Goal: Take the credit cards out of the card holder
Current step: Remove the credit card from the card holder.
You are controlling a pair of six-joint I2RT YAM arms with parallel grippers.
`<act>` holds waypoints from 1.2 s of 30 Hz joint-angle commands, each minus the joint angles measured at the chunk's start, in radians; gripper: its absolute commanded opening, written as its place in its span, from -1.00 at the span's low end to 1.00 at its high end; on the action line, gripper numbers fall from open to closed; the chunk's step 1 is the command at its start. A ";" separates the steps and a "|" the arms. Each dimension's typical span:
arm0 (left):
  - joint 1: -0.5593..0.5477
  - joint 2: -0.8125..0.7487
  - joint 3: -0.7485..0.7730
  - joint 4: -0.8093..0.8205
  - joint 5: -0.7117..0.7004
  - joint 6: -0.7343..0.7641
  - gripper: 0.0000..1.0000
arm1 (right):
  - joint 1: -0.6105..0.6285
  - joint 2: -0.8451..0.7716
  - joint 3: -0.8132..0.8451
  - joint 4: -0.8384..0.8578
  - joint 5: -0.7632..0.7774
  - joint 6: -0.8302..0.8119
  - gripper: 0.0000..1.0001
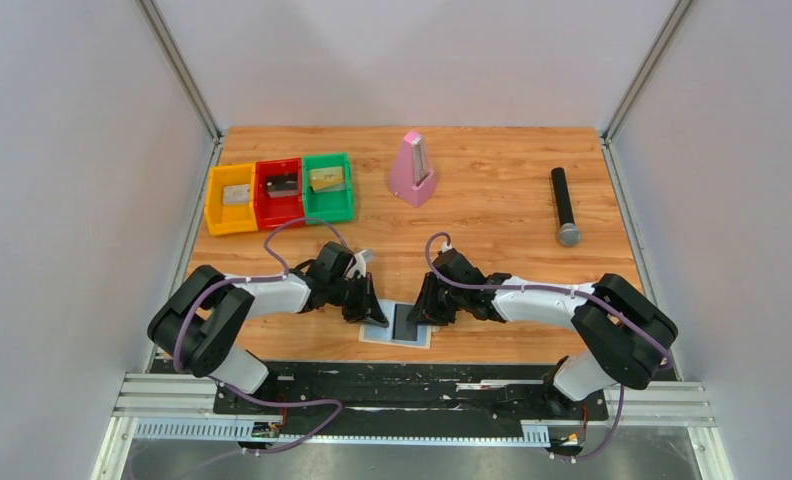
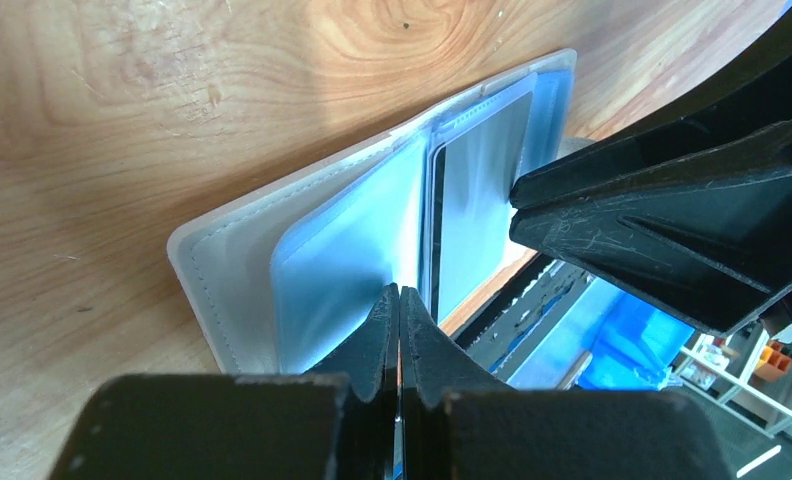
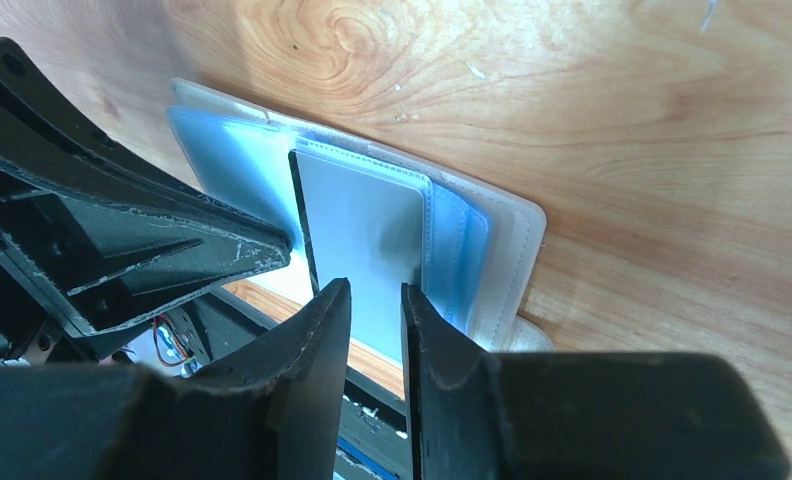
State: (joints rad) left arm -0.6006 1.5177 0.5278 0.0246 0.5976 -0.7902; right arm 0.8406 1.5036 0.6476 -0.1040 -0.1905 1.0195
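Note:
The card holder [image 1: 372,338] lies open near the table's front edge, cream rim [image 2: 212,280] and pale blue panels up. A dark grey-black card [image 1: 405,322] sits on its right half; in the right wrist view [image 3: 367,220] it sticks partly out of its sleeve. My left gripper [image 2: 399,292] is shut, tips down on the left blue panel [image 2: 342,250]. My right gripper [image 3: 375,290] is slightly open, its jaws either side of the dark card's near edge. No yellow-gold card shows in the holder.
Yellow [image 1: 231,198], red [image 1: 279,192] and green [image 1: 328,187] bins stand at the back left, each with a small item; the green bin's item is gold-coloured. A pink metronome [image 1: 412,169] and a black microphone [image 1: 564,206] lie further back. The holder lies just back from the front edge.

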 commanded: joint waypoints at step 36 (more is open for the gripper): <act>-0.015 0.086 -0.039 0.263 0.078 -0.093 -0.49 | 0.002 0.022 -0.029 0.010 0.020 -0.028 -0.49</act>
State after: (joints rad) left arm -0.6037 1.5887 0.5041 0.2203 0.6582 -0.8612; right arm 0.8402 1.5036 0.6399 -0.0883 -0.2005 1.0153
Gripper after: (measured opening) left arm 0.260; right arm 0.257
